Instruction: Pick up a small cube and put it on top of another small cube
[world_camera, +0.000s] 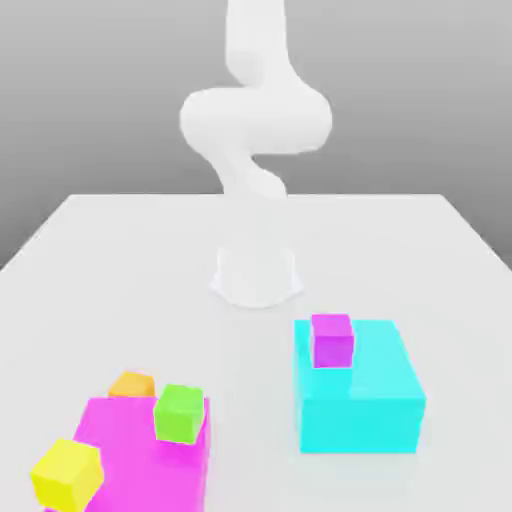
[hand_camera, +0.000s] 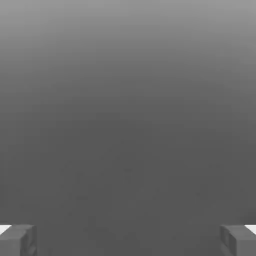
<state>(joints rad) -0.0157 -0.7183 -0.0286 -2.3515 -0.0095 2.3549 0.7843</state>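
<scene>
Jaws: seen in the hand view, the gripper (hand_camera: 128, 240) stands with its jaws spread wide, one finger at each lower corner of that picture, nothing between them and nothing touched. Past the fingers (hand_camera: 17, 240) lies plain grey surface.

Arm: in the exterior view the white robot arm (world_camera: 255, 120) rises from its round base (world_camera: 257, 275) at the middle of the tabletop (world_camera: 120, 260), bends, and runs up out of the picture.

Count of things on the tabletop:
- Big blocks, two. One magenta block (world_camera: 130, 445) toward the exterior view's left, near the front. One cyan block (world_camera: 360, 395) toward the exterior view's right. The two are well apart.
- Small cubes, four.
 - Orange cube (world_camera: 130, 383): one. It sits at the far edge of the magenta block, partly hidden behind it; whether it rests on the tabletop or on the block cannot be told. The green cube is just beside it.
 - Green cube (world_camera: 180, 413): one, on top of the magenta block, at its far right corner in the exterior view.
 - Yellow cube (world_camera: 66, 472): one, at the near left corner of the magenta block.
 - Small magenta cube (world_camera: 332, 340): one, on top of the cyan block, toward its far left part.

No cube is stacked on another small cube.
</scene>
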